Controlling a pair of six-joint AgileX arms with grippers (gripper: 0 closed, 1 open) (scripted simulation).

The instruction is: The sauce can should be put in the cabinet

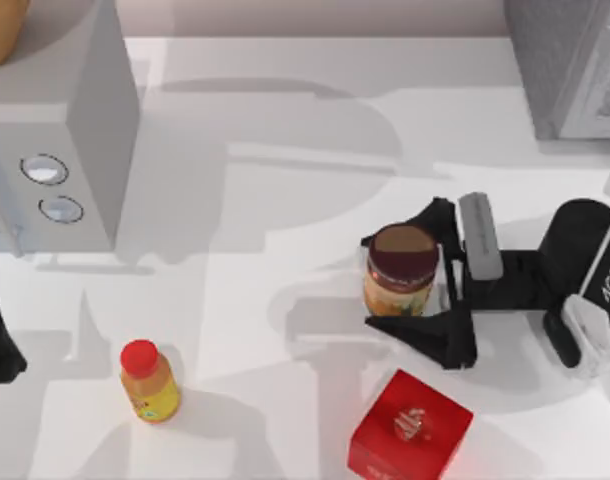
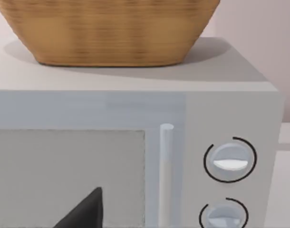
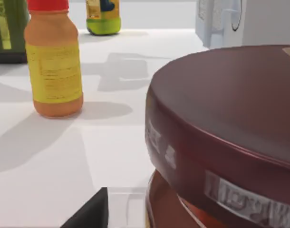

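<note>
Standing upright on the white bench [image 1: 285, 250], right of centre, the squat cylindrical sauce can [image 1: 400, 272] with its dark maroon-brown round lid and orange-yellow label sits between the two black fingers of the right gripper [image 1: 385, 283]; the right arm reaches in from the bench's right side, so the can lies straight ahead of the wrist, its long axis vertical and crossways to the reach; the jaws are spread around the can, one finger on its far side and one on its near side, both close to the label, though whether they press on it cannot be told, and the judgement here is that they are released rather than clenched; in the right wrist view the maroon lid [image 3: 230, 123] looms very near, which suits a can deep between the fingers. The large dark-grey speckled cabinet [image 1: 565, 65] with its paler white-framed front stands at the far right corner, near the right arm, so this arm is plainly the nearer one for both the grasp and the carry. The left gripper [image 1: 0, 345] is parked at the left edge, by the light-grey box with two round dials [image 1: 60, 130]; its jaws cannot be read. A small yellow bottle with a red cap [image 1: 150, 382] and a red cube-shaped box [image 1: 410, 428] stand apart nearer the front.
</note>
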